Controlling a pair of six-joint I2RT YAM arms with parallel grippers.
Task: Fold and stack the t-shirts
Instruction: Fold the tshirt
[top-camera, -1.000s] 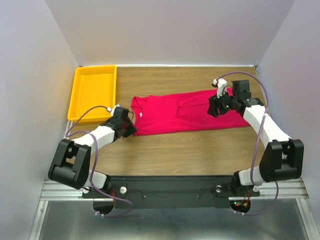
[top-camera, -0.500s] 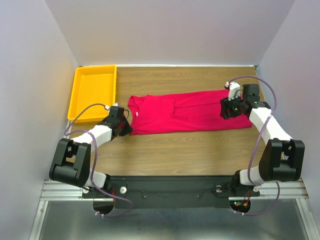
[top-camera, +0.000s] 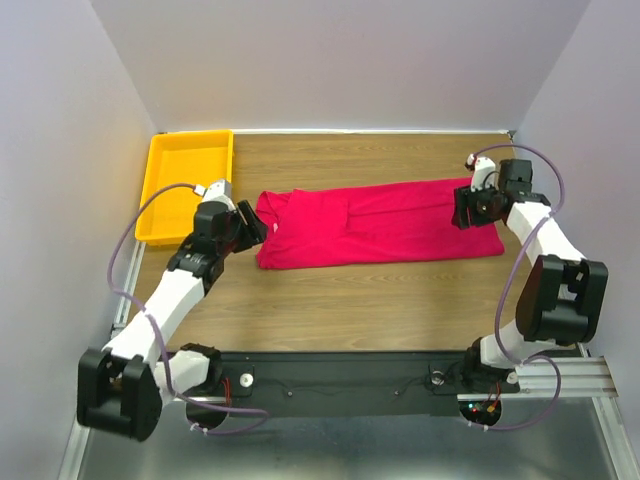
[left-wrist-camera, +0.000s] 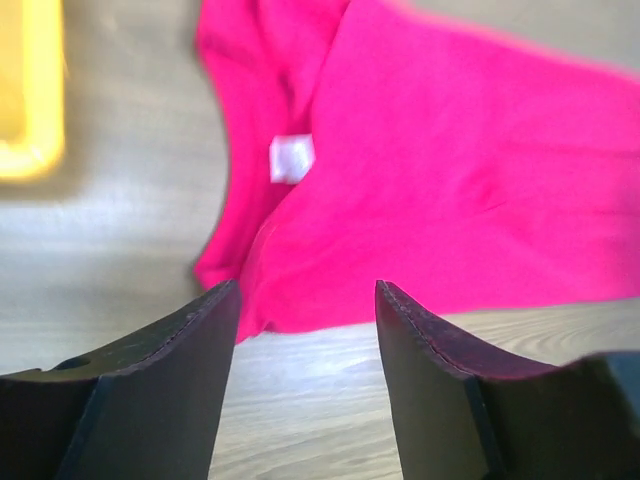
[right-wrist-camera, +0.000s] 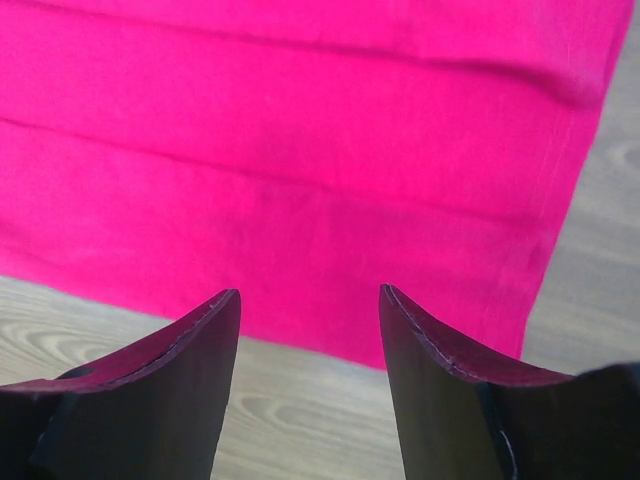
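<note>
Wood grain and a red cloth edge are all you see between the tips of your left gripper (left-wrist-camera: 305, 290) in its wrist view. It is released and holds nothing, with its tips over the t-shirt (left-wrist-camera: 450, 170) just past its near edge. That close view gives you what the overhead cannot: a small white label (left-wrist-camera: 291, 158) at 12 o'clock from the tips, by the neckline, and a blurred corner of the yellow tray (left-wrist-camera: 30, 90) at 10 o'clock. Your right gripper (right-wrist-camera: 310, 295) is likewise released and empty. Its wrist view shows flat red cloth filling the upper frame, with long creases running from 9 to 3 o'clock. The cloth's near edge lies just behind the tips, one corner sits at 4 o'clock, and bare wood shows past it. Only the top view shows you the whole layout. The shirt lies as a long band across the middle of the table, neck end at 9 o'clock, with the left claw at that end and the right one over the 3 o'clock end. The tray sits at 10 o'clock on the table, apart from the cloth. Neither claw's tips touch the wood.
</note>
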